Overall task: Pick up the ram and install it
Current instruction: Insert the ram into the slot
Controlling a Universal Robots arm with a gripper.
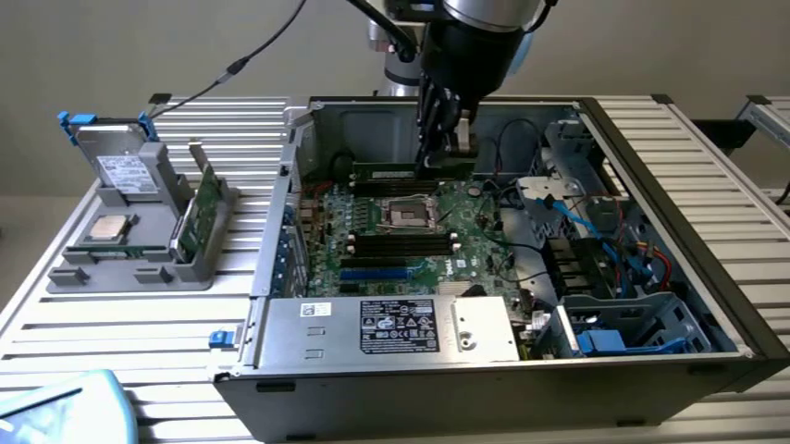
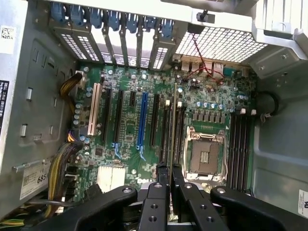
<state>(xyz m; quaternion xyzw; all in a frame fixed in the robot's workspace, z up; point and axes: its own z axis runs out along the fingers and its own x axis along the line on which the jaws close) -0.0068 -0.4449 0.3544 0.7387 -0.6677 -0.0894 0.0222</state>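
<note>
Above the motherboard (image 1: 475, 236), the claw (image 1: 445, 163) grips the ram (image 1: 388, 172), partly hiding it.

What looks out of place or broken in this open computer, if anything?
Nothing looks broken or spilled. The end effector holds the ram level over the motherboard. The only oddity: the processor socket sits empty, while a square silver chip lies in the grey holder outside the case.

I see a plain, pale beige wall (image 1: 148, 46) behind the work area, evenly lit, without hard shadows. Below it, a table (image 1: 124, 342) of ribbed, silver-white aluminium slats spans my exterior view.
</note>
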